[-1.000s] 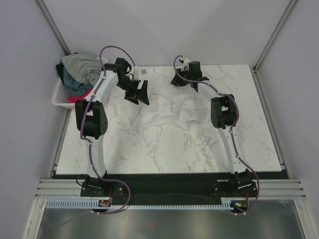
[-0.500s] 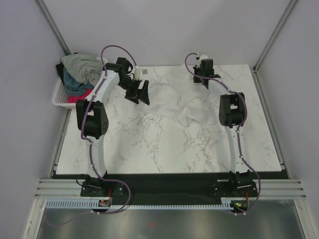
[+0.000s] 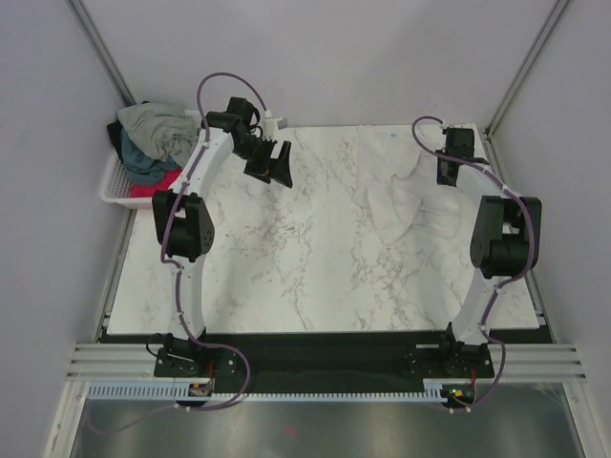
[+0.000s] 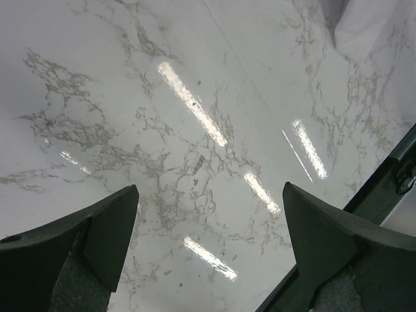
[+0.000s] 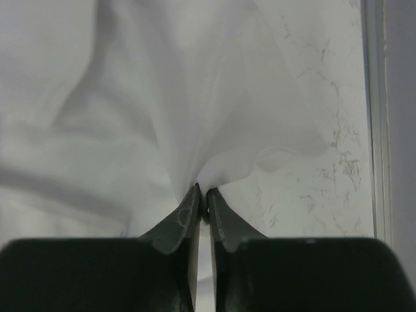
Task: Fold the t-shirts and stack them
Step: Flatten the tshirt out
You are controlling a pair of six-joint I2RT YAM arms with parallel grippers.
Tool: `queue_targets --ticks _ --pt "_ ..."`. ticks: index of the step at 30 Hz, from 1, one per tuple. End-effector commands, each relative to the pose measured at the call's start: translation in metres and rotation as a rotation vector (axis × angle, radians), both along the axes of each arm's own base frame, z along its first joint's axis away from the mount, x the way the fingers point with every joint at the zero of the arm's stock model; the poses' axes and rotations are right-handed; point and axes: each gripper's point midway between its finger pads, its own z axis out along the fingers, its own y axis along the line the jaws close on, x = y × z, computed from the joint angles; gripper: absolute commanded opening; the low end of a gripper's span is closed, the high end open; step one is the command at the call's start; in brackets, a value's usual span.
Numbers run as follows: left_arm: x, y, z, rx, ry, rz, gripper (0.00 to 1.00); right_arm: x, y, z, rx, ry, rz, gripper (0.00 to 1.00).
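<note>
Swung out to the far right corner since a second ago, the right arm (image 3: 503, 239) has dragged the white shirt (image 3: 406, 205) across the tabletop (image 3: 286, 277). The right jaws are pinched tight on a gather of that cloth, which fans out beyond them and lies rumpled by the right edge. This is probably a pull to spread it for folding. The left jaws stand wide apart over bare marble, holding nothing. The other shirts (image 3: 153, 134) wait heaped in the basket (image 3: 113, 186), far left.

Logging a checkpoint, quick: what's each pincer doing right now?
Left pincer: open, holding nothing.
Right pincer: closed on the white t-shirt.
</note>
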Motion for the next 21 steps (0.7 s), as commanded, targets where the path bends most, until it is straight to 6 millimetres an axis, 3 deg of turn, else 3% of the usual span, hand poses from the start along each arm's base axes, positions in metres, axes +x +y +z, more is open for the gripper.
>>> queue_targets --ticks 1,2,5,7,8,9,10,11,13,14,16,19,21 --pt "0.017 -0.017 0.027 -0.045 -0.088 0.013 1.00 -0.037 0.049 0.038 0.085 -0.028 0.075 0.21" --pt "0.016 -0.019 0.029 -0.063 -0.085 0.007 1.00 -0.039 0.076 0.039 0.116 -0.026 0.144 0.35" --pt "0.011 -0.033 0.032 -0.147 -0.047 -0.020 1.00 -0.029 0.100 0.053 0.130 -0.063 0.231 0.70" --pt "0.003 -0.046 0.034 -0.217 -0.015 -0.066 1.00 -0.007 0.105 0.076 0.136 -0.126 0.256 0.73" --pt "-0.001 -0.055 0.028 -0.230 -0.005 -0.104 1.00 0.003 0.106 0.068 0.134 -0.115 0.262 0.73" --pt "-0.006 -0.064 0.027 -0.260 0.006 -0.137 0.99 0.019 0.107 0.086 0.124 -0.160 0.273 0.73" --pt "-0.009 -0.071 0.023 -0.261 0.000 -0.167 0.98 0.029 0.106 0.077 0.120 -0.150 0.271 0.74" --pt "-0.018 -0.084 0.019 -0.254 0.008 -0.208 0.98 0.043 0.109 0.093 0.119 -0.193 0.279 0.74" --pt "-0.024 -0.098 0.004 -0.233 0.014 -0.259 0.98 0.058 0.110 0.092 0.118 -0.206 0.293 0.74" --pt "-0.033 -0.110 -0.002 -0.230 0.029 -0.291 0.98 0.065 0.111 0.078 0.122 -0.187 0.294 0.74" --pt "-0.043 -0.123 -0.014 -0.245 0.075 -0.318 0.98 0.078 0.108 0.081 0.119 -0.208 0.288 0.73" --pt "-0.061 -0.147 -0.022 -0.276 0.137 -0.359 0.98 0.091 0.098 0.055 0.111 -0.181 0.268 0.73" --pt "-0.064 -0.158 -0.024 -0.293 0.143 -0.369 0.98 0.095 0.087 0.048 0.113 -0.176 0.247 0.72"
